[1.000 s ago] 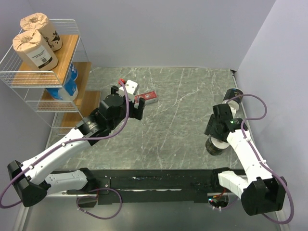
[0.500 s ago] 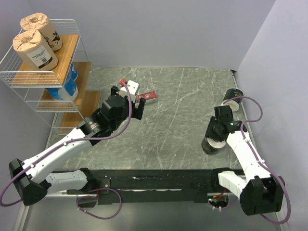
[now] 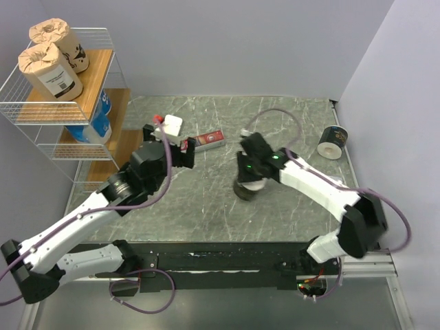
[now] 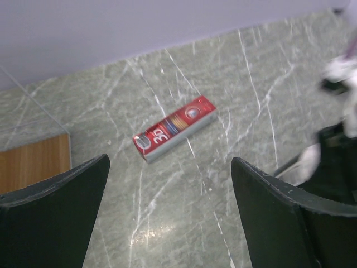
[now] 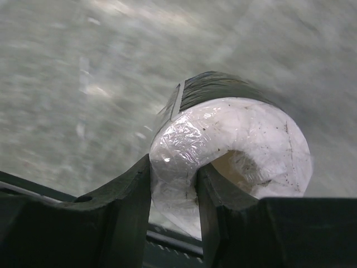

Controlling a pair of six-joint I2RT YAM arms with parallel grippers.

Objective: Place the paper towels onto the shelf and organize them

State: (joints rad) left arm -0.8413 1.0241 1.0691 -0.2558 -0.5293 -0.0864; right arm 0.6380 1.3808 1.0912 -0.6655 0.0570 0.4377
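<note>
right fingers (image 5: 125,212) pinch wall of dark roll (image 5: 234,128); left fingers (image 4: 50,223) spread wide

From the top view I see the shelf (image 3: 93,75) at the worktop's far left corner, white wire with wooden boards. Two kraft rolls (image 3: 49,71) stand upright side by side on its top board, cores up. Two blue-and-white rolls (image 3: 98,128) sit on the middle board, half hidden under the top one. One dark roll (image 3: 334,141) lies near the right edge, its white end and core showing. I have the other dark roll (image 5: 234,139) mid-worktop, its wall pinched in the right gripper (image 5: 173,192), one finger inside the core
</note>
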